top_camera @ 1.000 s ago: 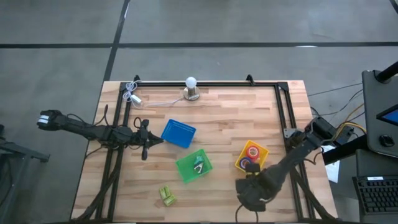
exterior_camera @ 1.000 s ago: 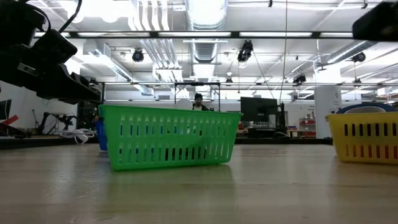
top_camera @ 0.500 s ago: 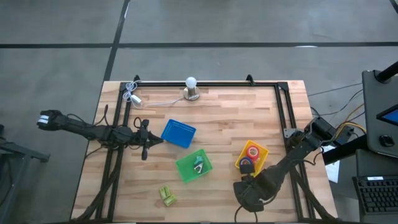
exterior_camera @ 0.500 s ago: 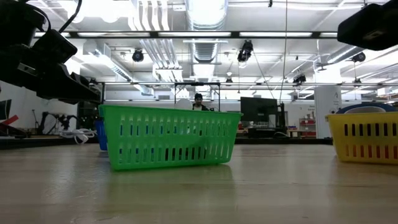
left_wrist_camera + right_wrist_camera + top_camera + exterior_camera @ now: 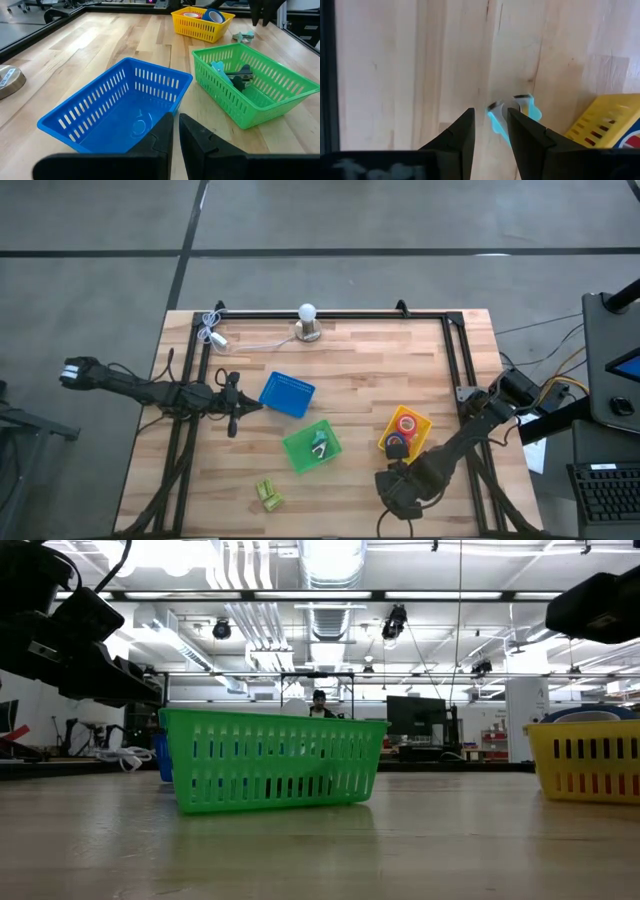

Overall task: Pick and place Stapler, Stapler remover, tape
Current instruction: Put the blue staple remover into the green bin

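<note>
A cyan stapler remover (image 5: 514, 111) lies flat on the wood by the yellow bin's (image 5: 404, 431) near corner; the left wrist view shows the stapler remover (image 5: 243, 36) too. My right gripper (image 5: 490, 114) hangs open just above it, pointing down, one finger on either side of its end. In the left wrist view the right gripper (image 5: 261, 14) is clear of it. Red and blue tape rolls (image 5: 209, 15) sit in the yellow bin. A yellow-green stapler (image 5: 267, 495) lies near the front edge. My left gripper (image 5: 176, 131) hangs shut to the left of the blue bin (image 5: 120, 107).
The green bin (image 5: 311, 447) holds a teal and a dark remover (image 5: 231, 73). A white bulb on a round base (image 5: 307, 322) and a cable stand at the far edge. A black frame rail (image 5: 455, 370) runs along the right side. Bare wood lies left of the remover.
My right gripper has sunk toward the table and the cyan stapler remover beside the yellow bin, and its wrist has tipped a little. The left arm and every object have kept still.
</note>
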Robot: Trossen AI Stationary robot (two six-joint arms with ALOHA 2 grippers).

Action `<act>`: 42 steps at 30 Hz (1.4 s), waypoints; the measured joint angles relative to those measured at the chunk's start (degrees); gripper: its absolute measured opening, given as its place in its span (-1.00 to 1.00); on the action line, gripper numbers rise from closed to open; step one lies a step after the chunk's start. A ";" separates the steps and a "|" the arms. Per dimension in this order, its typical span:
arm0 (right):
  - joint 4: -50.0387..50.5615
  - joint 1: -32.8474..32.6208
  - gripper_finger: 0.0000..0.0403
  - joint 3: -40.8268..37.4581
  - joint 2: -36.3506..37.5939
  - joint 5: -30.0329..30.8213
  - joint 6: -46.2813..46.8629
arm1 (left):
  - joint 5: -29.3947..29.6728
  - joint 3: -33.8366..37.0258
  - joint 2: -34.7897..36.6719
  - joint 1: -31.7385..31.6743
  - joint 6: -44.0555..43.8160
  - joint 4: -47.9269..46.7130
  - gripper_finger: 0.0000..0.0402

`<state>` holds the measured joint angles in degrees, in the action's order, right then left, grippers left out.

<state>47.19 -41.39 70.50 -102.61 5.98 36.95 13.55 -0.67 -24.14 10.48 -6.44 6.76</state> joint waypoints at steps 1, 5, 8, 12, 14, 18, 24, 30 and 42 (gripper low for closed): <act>-0.01 0.00 -0.45 -0.23 0.00 0.00 0.00 | 0.01 0.00 0.00 0.00 0.00 -0.01 -0.83; -0.27 -0.27 -0.48 -0.67 0.00 -0.22 0.07 | 0.01 0.00 0.00 0.00 0.00 0.00 -0.83; -0.30 -0.57 -0.50 -1.54 0.00 -0.42 0.11 | -0.01 0.00 0.00 0.00 0.00 0.00 -0.83; -2.01 -0.63 -0.52 -2.30 0.00 -1.30 0.11 | 0.00 0.00 0.00 0.00 0.00 -0.02 -0.83; -3.01 -0.61 -0.53 -2.86 0.00 -1.41 0.13 | 0.00 0.00 0.00 0.00 0.00 0.00 -0.83; -4.39 -0.61 -0.51 -4.12 0.00 -1.57 0.67 | 0.00 0.00 0.00 0.00 0.00 -0.02 -0.83; -4.43 -0.61 -0.51 -5.47 0.02 -1.95 2.82 | -0.01 0.00 0.00 0.00 0.00 -0.02 -0.83; -4.88 -0.61 -0.60 -5.49 0.02 -1.92 2.89 | 0.00 0.00 0.00 0.00 0.00 -0.01 -0.83; -6.09 -0.41 -0.87 -6.81 0.11 -2.96 3.17 | -0.01 0.00 0.00 0.00 0.00 -0.02 -0.83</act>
<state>41.10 -41.80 63.69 -102.50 3.02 40.12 13.55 -0.67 -24.14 10.48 -6.44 6.74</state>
